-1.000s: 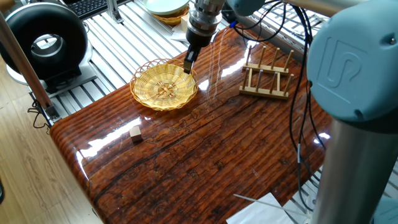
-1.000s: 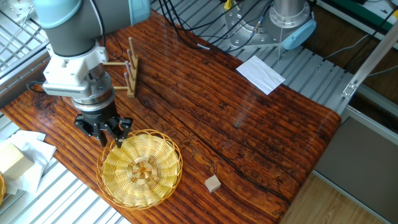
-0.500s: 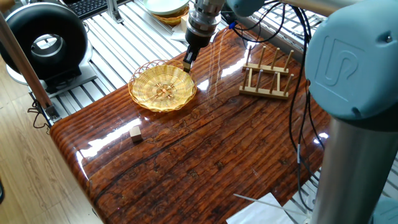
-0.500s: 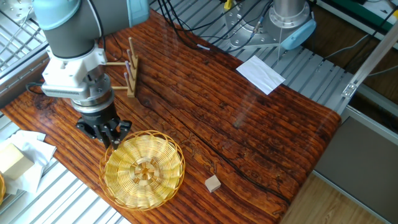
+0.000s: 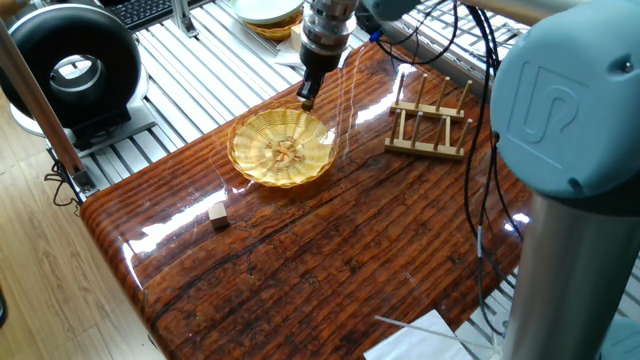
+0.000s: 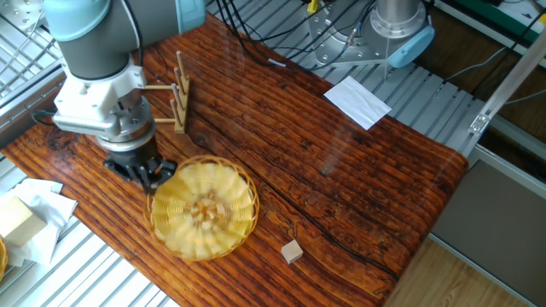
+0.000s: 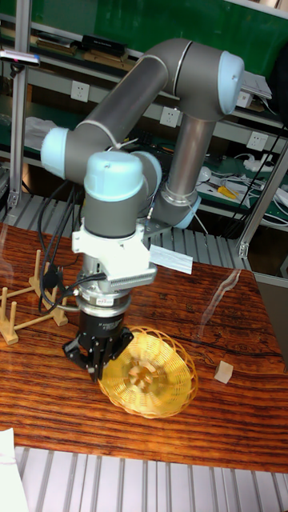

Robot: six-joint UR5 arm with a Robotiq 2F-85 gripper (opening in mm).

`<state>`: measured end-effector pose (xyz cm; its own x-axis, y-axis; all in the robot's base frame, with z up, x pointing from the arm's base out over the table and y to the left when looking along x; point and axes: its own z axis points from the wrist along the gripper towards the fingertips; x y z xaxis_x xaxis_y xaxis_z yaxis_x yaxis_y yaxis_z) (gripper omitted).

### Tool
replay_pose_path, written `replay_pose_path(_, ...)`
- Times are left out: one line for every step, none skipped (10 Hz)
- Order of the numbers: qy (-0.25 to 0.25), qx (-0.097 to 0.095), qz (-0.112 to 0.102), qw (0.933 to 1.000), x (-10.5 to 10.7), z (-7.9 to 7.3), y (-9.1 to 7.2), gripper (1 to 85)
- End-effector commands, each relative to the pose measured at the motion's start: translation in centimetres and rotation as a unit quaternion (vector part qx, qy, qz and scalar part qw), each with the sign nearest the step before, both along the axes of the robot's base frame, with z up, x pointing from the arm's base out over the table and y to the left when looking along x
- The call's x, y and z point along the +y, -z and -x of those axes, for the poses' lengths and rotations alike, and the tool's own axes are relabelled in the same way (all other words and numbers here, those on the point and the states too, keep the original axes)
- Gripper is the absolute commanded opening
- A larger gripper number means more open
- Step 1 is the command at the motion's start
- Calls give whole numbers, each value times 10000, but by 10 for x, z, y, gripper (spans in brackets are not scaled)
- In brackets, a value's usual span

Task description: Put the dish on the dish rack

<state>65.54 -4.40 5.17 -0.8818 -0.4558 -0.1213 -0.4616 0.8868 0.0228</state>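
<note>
Dish (image 5: 284, 148) now lifted, tilted

I work in a robotics lab. My bench (image 5: 330, 260) is a glossy wood slab laid on an aluminium-profile frame (image 5: 200, 70), with black cables (image 6: 256, 26) trailing across it. Behind me stand metal shelving (image 7: 48, 56), wall sockets (image 7: 78, 90) and a green backdrop (image 7: 200, 24). My own base (image 6: 397, 26) is bolted nearby.

Golden-yellow woven dish (image 5: 283, 148); pale wood dish rack (image 5: 430, 125), seemingly unpainted
</note>
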Motion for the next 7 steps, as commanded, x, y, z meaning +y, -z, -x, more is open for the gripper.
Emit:
replay_pose_path(101,607,784,9950,-17,30,-37,10)
replay_pose_path(234,827,782,9932,-7,42,-52,10)
replay_pose_path(327,984,860,9909,-2,48,-67,10)
replay_pose_path(346,1090,878,9896,1,51,-78,10)
replay_pose_path(367,1195,911,9880,2,55,-84,10)
replay_pose_path(339,1236,1108,9856,-8,57,-86,10)
replay_pose_path(305,1293,1296,9826,-17,60,-88,10)
